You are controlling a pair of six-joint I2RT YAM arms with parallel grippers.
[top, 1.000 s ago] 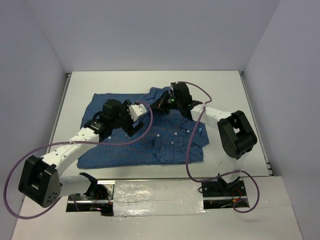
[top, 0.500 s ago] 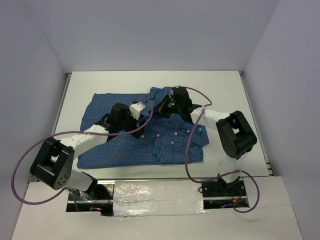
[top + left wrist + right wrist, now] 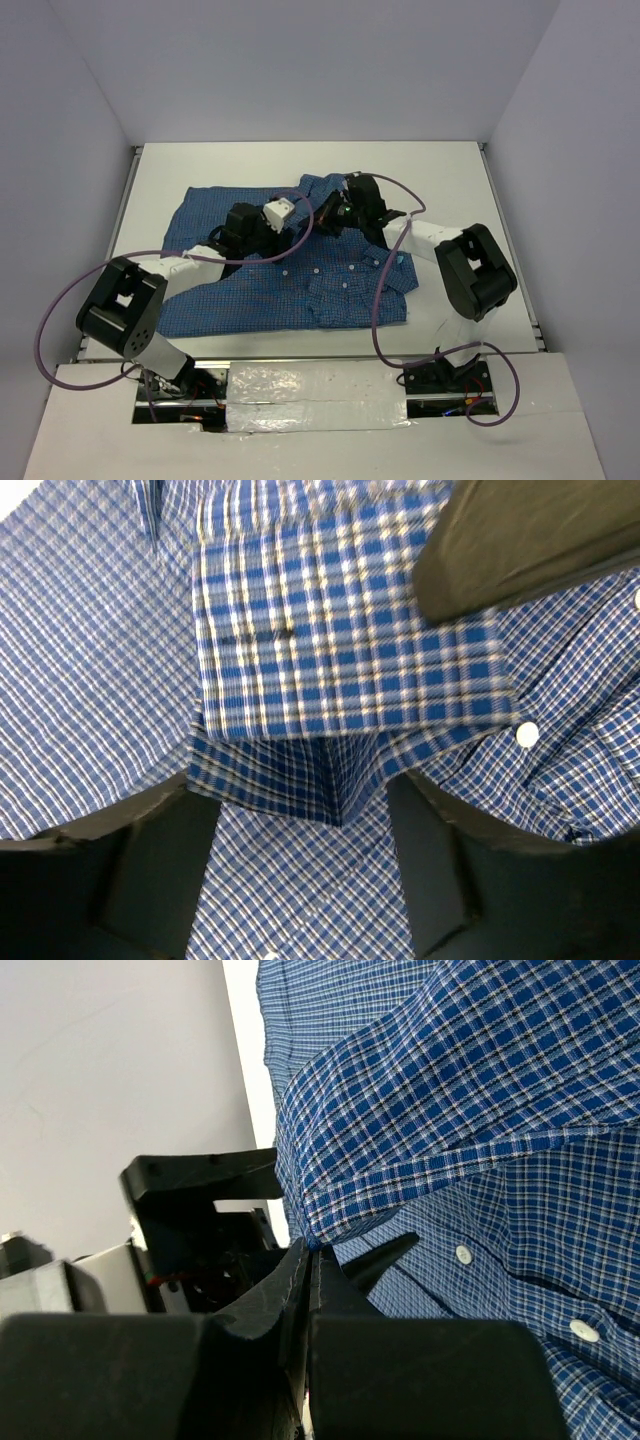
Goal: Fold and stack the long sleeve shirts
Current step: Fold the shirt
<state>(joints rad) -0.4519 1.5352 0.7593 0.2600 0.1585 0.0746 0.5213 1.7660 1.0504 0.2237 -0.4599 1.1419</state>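
The shirt (image 3: 290,280) lies mostly spread on the worktop (image 3: 450,170), folding barely begun and nothing stacked; at its far edge the right pincer (image 3: 310,1255) clamps raised cloth, while the left pincer (image 3: 305,810) gapes apart.

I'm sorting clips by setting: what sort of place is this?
Probably a robotics lab test cell, not a home: a white table boxed in by plain bare walls, left arm and right arm bolted at its near edge, one blue checked shirt spread on it.
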